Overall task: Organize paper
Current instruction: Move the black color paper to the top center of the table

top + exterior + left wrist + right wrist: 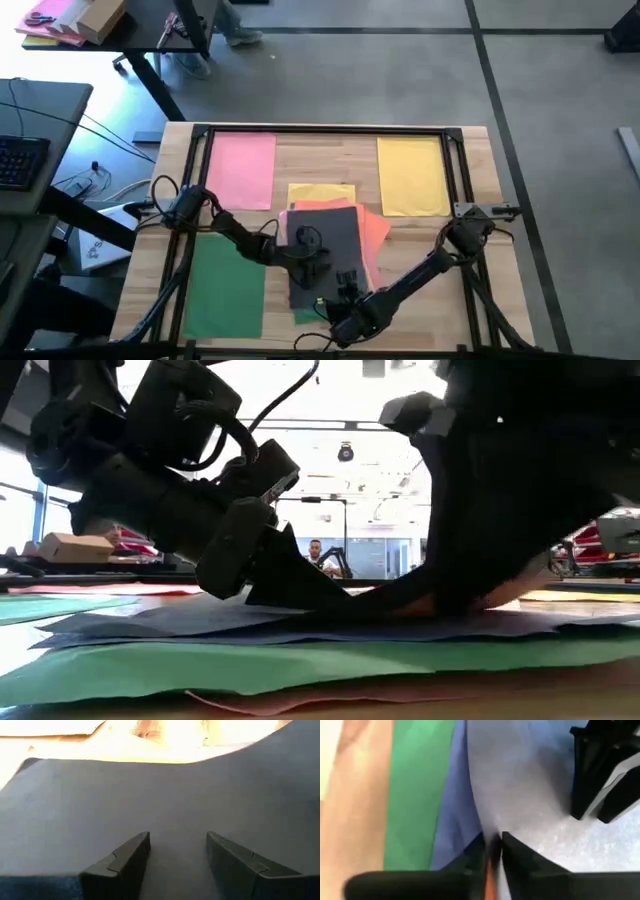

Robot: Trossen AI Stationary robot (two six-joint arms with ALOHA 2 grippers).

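Note:
A dark grey sheet tops a loose pile of paper in the table's middle, over a yellow sheet, an orange sheet, a blue sheet and a green sheet. Single sheets lie flat on the table: pink at far left, yellow at far right, green at near left. My left gripper stands open over the grey sheet's near half. My right gripper is shut at that sheet's near edge. My left gripper has its open fingers slanting down onto the grey sheet's top face; the low view shows the fingertips down at the paper. My right gripper pinches the grey sheet's near edge between its two fingers, coming from the table's right side. That edge curves up off the pile, while the rest lies flat.
A black metal frame runs around the table top. A desk with a keyboard stands left of the table. A tan box on pink and yellow paper sits on another desk beyond. A person shows far behind.

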